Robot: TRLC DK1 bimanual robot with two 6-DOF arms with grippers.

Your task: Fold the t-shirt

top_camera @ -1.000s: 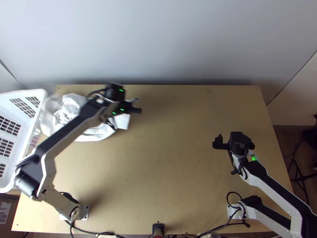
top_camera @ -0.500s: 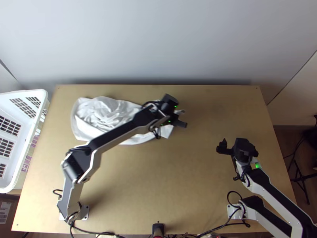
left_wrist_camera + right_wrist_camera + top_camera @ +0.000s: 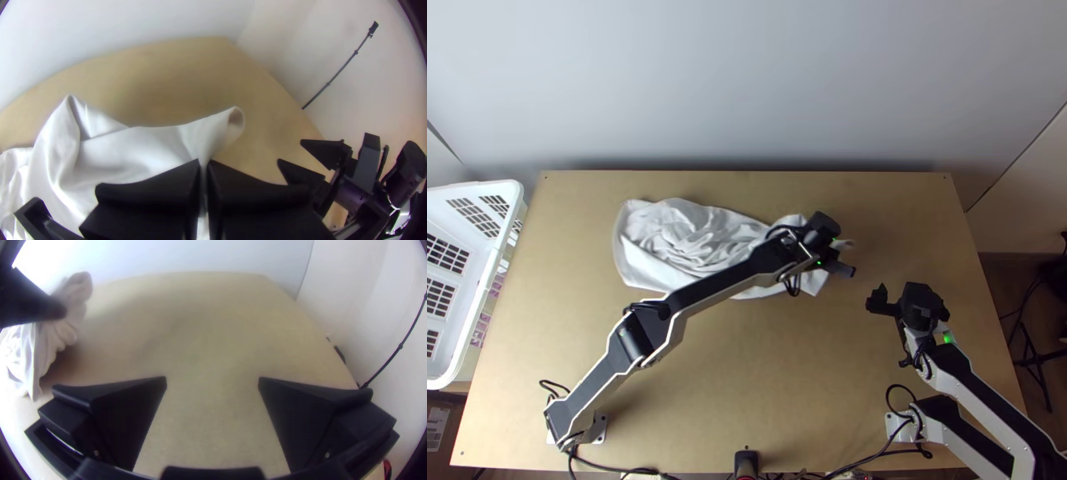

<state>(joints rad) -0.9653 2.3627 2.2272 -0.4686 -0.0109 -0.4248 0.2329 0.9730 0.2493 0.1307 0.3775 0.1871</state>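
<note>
My left gripper (image 3: 841,258) is over the table right of centre in the top view. It is shut on an end of the white t-shirt (image 3: 703,232), which trails bunched and wrinkled to the left. In the left wrist view the left gripper (image 3: 203,164) pinches the t-shirt (image 3: 129,149), and a small curled bit stands up beyond the fingers. My right gripper (image 3: 883,298) stays at the right side of the table; in the right wrist view the right gripper (image 3: 212,382) stands open with nothing between its fingers. The t-shirt (image 3: 73,306) hangs near the left arm's dark finger there.
A white laundry basket (image 3: 511,192) stands at the left edge of the wooden table (image 3: 747,400). A wall runs behind the far edge. The two grippers are close together, with the right one nearer the table's front. Cables lie along the front edge.
The left gripper has moved far to the right, dragging the t-shirt away from the basket and across the table. The right gripper has shifted slightly right and toward the front.
</note>
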